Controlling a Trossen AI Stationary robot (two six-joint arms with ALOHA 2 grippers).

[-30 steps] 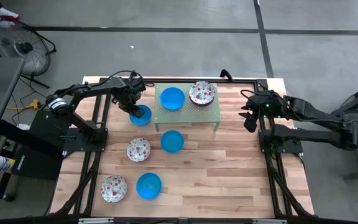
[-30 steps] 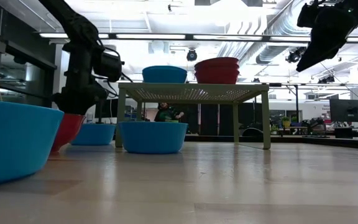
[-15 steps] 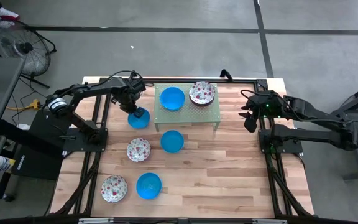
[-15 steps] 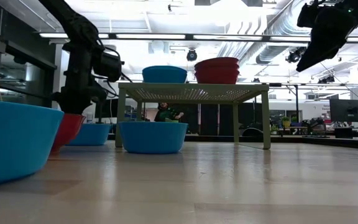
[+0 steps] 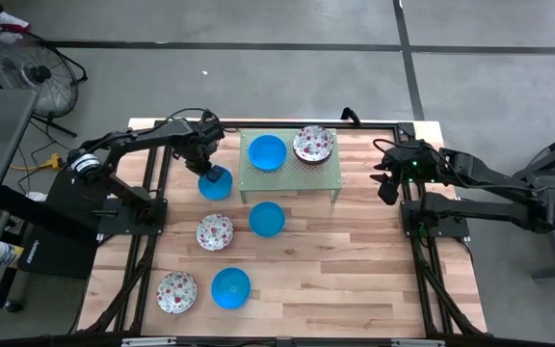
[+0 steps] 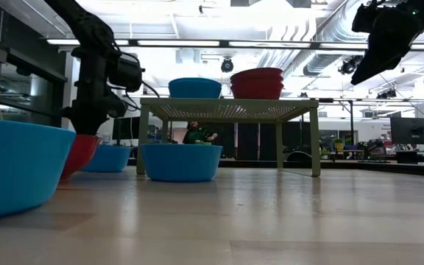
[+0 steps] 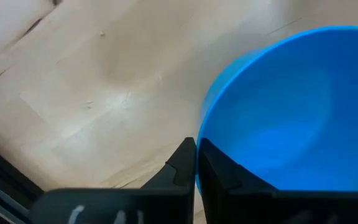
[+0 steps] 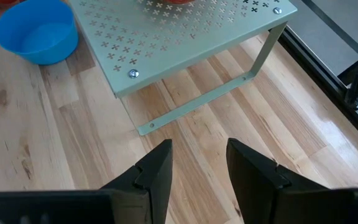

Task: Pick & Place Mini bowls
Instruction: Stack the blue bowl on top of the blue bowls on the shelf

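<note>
The held mini bowl is plain bright blue, round and shallow, tilted just off the wooden worktop beside the green perforated rack. The left gripper has its jaws pinching the bowl's rim. Compared with a second ago, the bowl sits slightly raised and tipped. The right gripper hovers at the worktop's edge, jaws spread

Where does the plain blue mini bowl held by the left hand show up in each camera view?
High view: the plain blue mini bowl lies left of the pale green perforated metal stand, under the left hand.
Low view: blue bowl left of the stand's left leg.
Left wrist view: bowl fills the right side, rim pinched.
Right wrist view: not visible.
Shared landmark: the stand.
</note>
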